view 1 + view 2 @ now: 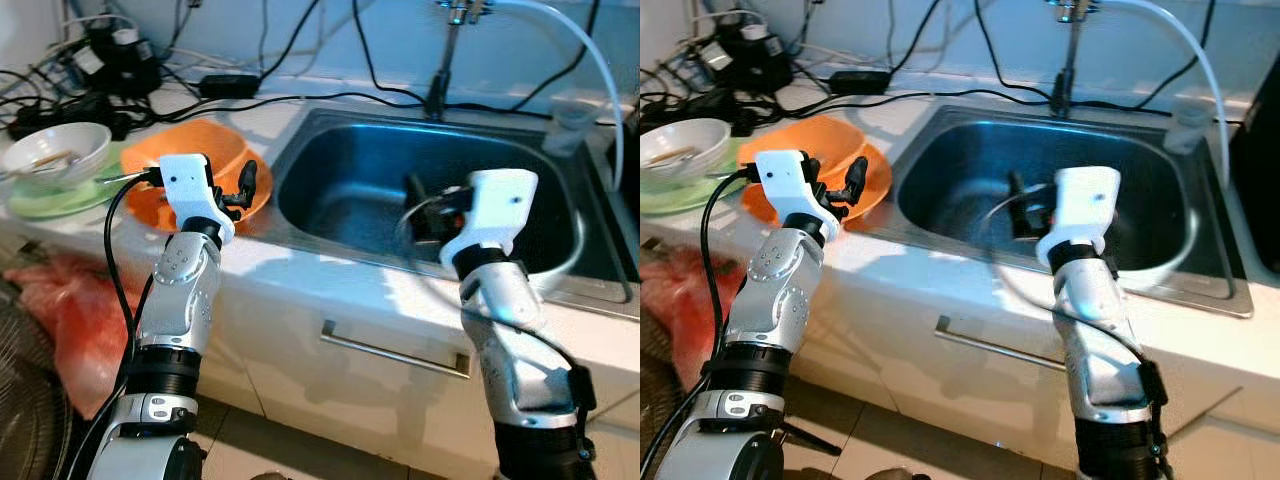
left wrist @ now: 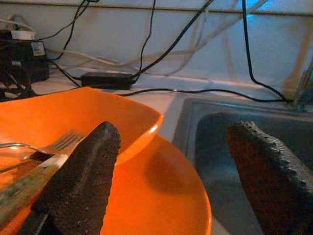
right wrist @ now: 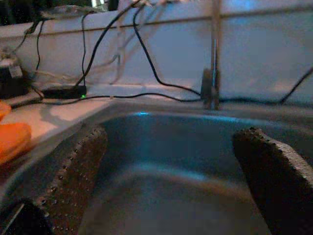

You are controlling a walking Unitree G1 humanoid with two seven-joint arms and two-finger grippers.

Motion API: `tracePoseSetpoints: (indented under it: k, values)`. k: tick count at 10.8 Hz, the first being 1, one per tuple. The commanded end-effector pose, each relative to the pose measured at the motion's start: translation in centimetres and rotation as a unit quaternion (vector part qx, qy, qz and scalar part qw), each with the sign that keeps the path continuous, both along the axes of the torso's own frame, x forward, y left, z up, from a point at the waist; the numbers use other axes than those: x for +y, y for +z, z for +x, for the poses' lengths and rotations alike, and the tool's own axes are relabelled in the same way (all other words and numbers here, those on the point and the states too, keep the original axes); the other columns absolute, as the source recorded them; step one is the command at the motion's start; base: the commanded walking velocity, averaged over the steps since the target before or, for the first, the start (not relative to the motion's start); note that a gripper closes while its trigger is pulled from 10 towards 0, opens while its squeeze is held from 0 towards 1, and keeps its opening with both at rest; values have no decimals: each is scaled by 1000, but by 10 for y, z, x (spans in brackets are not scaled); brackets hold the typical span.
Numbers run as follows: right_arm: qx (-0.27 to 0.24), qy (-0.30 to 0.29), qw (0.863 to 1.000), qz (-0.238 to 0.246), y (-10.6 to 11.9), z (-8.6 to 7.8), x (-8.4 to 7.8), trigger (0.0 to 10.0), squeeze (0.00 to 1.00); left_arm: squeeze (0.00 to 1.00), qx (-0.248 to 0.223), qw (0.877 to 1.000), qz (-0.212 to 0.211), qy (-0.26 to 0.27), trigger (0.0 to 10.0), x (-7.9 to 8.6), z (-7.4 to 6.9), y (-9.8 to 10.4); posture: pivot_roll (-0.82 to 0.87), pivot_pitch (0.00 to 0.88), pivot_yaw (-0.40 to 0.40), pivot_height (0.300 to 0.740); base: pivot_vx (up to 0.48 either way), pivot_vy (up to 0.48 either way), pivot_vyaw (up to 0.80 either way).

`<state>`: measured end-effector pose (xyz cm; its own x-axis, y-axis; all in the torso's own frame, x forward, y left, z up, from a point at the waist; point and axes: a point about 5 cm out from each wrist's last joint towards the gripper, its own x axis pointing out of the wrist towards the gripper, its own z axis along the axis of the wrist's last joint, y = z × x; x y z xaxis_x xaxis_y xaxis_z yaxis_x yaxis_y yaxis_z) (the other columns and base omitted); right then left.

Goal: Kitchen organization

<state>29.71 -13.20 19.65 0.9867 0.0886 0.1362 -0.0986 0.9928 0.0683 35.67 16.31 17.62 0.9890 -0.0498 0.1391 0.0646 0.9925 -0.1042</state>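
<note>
Table (image 1: 300, 270) carries a steel sink (image 1: 330, 130) on the right, an orange plate (image 2: 161, 196) and orange bowl (image 2: 73, 117) left of it. Right pincer (image 3: 166, 181) gapes over the basin; left pincer (image 2: 171, 176) gapes above the plate, beside a fork (image 2: 54, 144).

Orange bowl (image 1: 205, 150) with fork (image 2: 46, 147), on orange plate (image 2: 161, 196).

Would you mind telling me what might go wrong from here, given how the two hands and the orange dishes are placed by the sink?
1. The left hand, open, hovers at the orange bowl, which sits on an orange plate; grasping one could drag or tip the other.
2. A fork lies loose in the bowl and could slide out if it tilts.
3. Black cables trail across the counter behind the dishes; a lifted dish might snag them.
</note>
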Motion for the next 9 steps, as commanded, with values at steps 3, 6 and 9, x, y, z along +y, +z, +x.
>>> tracePoseSetpoints:
  k: [3,6,9]
  values:
    - [14,37,996,81,8,1,7,10000,0,0,-36,997,35,53,10000,14,1,19,41,0,70,740,0,0,0]
    - [27,85,994,64,2,-3,15,10000,0,0,-58,994,60,75,10000,15,-4,25,52,0,65,740,0,0,0]
    - [47,39,998,31,-5,-1,16,10000,0,0,-85,989,87,84,10000,15,-8,35,54,0,64,740,0,0,0]
